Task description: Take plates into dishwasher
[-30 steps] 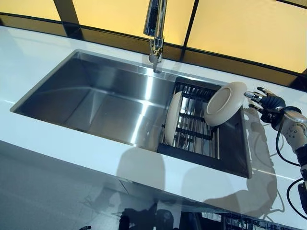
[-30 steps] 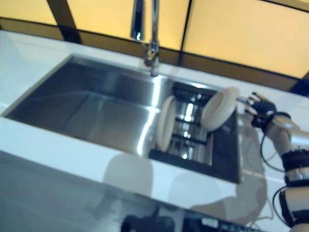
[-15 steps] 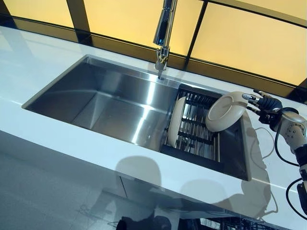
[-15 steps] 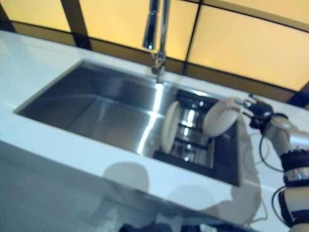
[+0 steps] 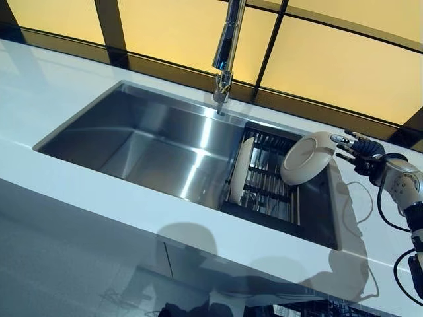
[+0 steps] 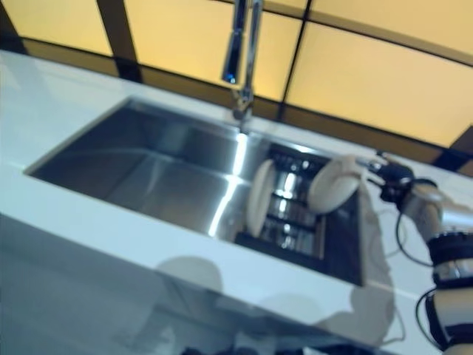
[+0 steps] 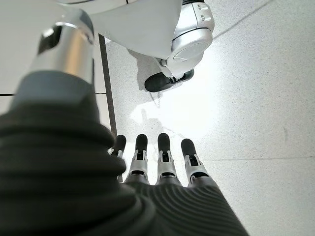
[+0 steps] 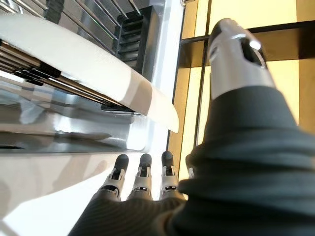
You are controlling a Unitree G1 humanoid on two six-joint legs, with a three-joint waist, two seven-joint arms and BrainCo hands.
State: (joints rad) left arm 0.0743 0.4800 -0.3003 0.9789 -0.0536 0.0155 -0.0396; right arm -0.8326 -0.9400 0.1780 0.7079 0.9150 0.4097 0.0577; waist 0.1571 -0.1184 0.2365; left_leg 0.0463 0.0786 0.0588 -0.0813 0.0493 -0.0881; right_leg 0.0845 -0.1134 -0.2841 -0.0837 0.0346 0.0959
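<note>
Two cream plates stand in a black dish rack at the right end of the steel sink. One plate stands upright on edge at the rack's left side. The other plate leans tilted over the rack's right side. My right hand is at this plate's right rim, fingers straight, fingertips at the rim. In the right wrist view the plate's rim lies between my straight fingers and thumb. My left hand hangs open over the floor, holding nothing.
A tall chrome faucet rises behind the sink's middle. White countertop surrounds the sink, with a narrow strip to the right of the rack. Yellow panels with dark frames run along the back.
The whole picture has shifted, so the camera moved. My right hand stays at the tilted plate's right rim with fingers straight. The plates have not clearly moved.
</note>
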